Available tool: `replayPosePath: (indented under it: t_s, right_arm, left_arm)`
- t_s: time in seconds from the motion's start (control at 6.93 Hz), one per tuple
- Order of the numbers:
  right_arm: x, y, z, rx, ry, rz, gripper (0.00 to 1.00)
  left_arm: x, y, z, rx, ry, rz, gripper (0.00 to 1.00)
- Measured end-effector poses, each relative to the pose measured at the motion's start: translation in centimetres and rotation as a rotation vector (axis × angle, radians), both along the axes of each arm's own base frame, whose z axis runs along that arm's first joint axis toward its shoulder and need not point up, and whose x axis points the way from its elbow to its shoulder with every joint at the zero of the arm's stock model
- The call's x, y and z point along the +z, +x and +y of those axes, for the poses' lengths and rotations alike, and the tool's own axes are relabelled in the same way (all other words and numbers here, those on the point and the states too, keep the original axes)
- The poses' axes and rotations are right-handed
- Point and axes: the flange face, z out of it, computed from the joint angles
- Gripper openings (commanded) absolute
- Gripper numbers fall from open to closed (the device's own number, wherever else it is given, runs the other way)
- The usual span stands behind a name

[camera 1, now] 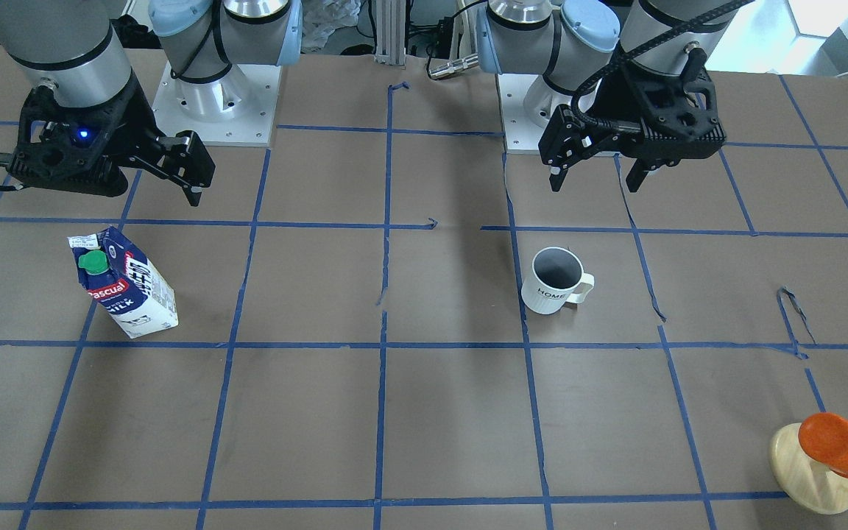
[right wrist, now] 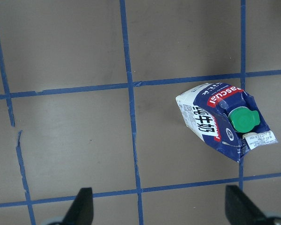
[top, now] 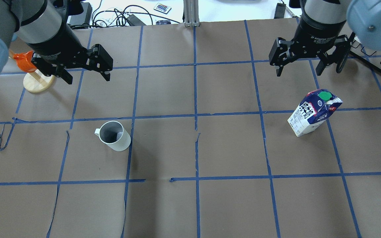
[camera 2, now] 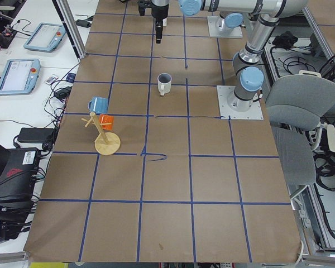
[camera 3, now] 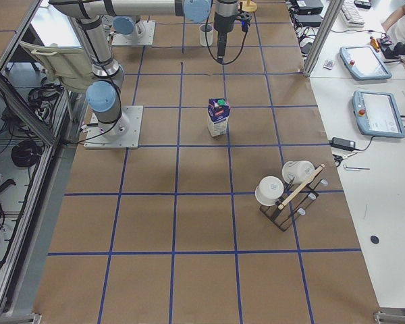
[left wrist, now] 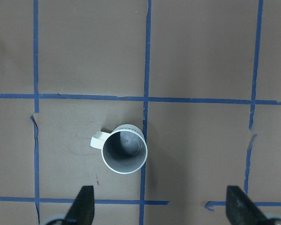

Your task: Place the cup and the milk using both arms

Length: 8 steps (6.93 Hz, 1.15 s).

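Surface [top: 230, 205] carries both items untouched, one on each side, so I judge each arm takes its own. The left gripper [top: 88, 78] and right gripper [top: 299, 73] hang above it, both spread wide and empty, ready to drop. The milk [top: 313, 114] stands upright near the right gripper, and the cup [top: 114, 136] stands upright near the left gripper, well apart from the milk.

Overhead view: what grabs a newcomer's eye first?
The blue-and-white milk carton with its green cap stands on the right, near the open, empty right gripper. The white cup sits upright on the left, handle pointing left, near the open left gripper. An orange cup on a wooden stand marks the far-left edge.
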Motion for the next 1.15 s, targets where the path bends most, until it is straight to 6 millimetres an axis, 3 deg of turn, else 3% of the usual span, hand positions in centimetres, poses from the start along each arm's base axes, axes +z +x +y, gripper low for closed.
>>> replayPosePath:
  t_s: [0.72,1.15]
  right_arm:
    - [-0.5,-0.8,0.0,0.045,0.027,0.081,1.0]
    - [-3.4,-2.4,-0.7,0.036,0.059,0.201,1.0]
  left_arm:
    - [0.0,0.0,0.0,-0.001,0.001,0.0,1.0]
    - [-0.1,-0.1,0.0,-0.001,0.002,0.0,1.0]
